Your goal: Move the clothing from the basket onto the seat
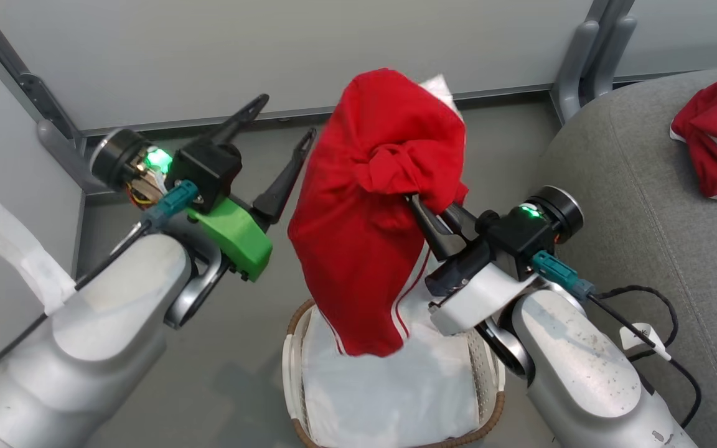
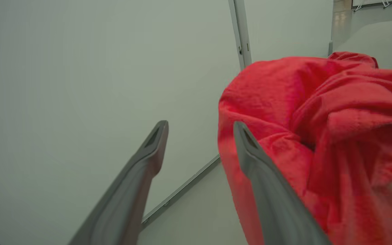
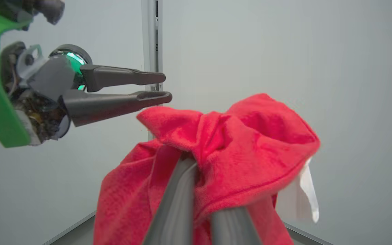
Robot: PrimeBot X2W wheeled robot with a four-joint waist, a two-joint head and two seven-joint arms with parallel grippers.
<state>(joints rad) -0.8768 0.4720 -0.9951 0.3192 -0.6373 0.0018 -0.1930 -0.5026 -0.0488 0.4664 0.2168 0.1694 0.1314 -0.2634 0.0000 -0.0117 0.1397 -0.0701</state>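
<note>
Nearest you, the basket (image 1: 495,410) sits on the floor between the two forearms. Its white liner (image 1: 389,386) looks bare, with no red lying in the part that shows. Above it, your right hand (image 1: 424,214) is clamped shut on a bunched fold of the red garment (image 1: 365,186). The garment hangs clear, its white-striped tail dangling over the basket's far end. Your left hand (image 1: 287,117) stands wide open just beside the cloth, holding nothing.

I judge you're in the carry step: the garment is lifted out but not yet delivered. Next you need to swing the right arm rightward over the seat (image 1: 638,205), keeping the tail from snagging the rim. Then lower it and release on the grey fabric. Farther off, a second red garment (image 1: 716,146) already lies on the seat. You won't find any logo, label or lettering to read on either piece.
</note>
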